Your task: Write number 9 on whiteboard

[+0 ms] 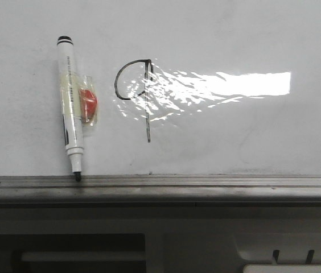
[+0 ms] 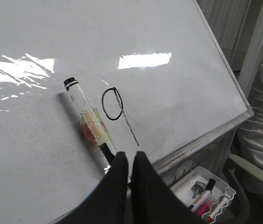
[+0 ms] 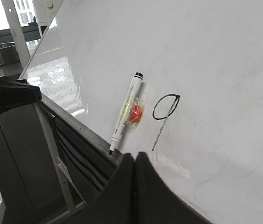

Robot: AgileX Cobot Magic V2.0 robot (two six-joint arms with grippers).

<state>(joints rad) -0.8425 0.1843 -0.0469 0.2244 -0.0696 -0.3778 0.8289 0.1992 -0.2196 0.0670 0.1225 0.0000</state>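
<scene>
1. Step in hand: the 9 [image 1: 133,91] is already drawn on the whiteboard [image 1: 251,34]; the writing step appears complete, and the task looks finished or nearly so.
2. Location: the 9 sits just beside the marker [image 1: 70,105], on the same side as its red patch, and above the rail [image 1: 206,183].
3. Orientation: the 9's long axis runs vertically along its stem, loop uppermost, stem end pointing down toward the rail. The loop is closed.
4. Marker: it stands almost parallel to the stem, tip down touching the rail, held by neither arm.
5. Tools: the left gripper [image 2: 130,163] and right gripper [image 3: 135,163] both have fingers pressed together, grasping nothing, clear of the marker.
6. Next move, judged: none beyond keeping both arms withdrawn.
</scene>
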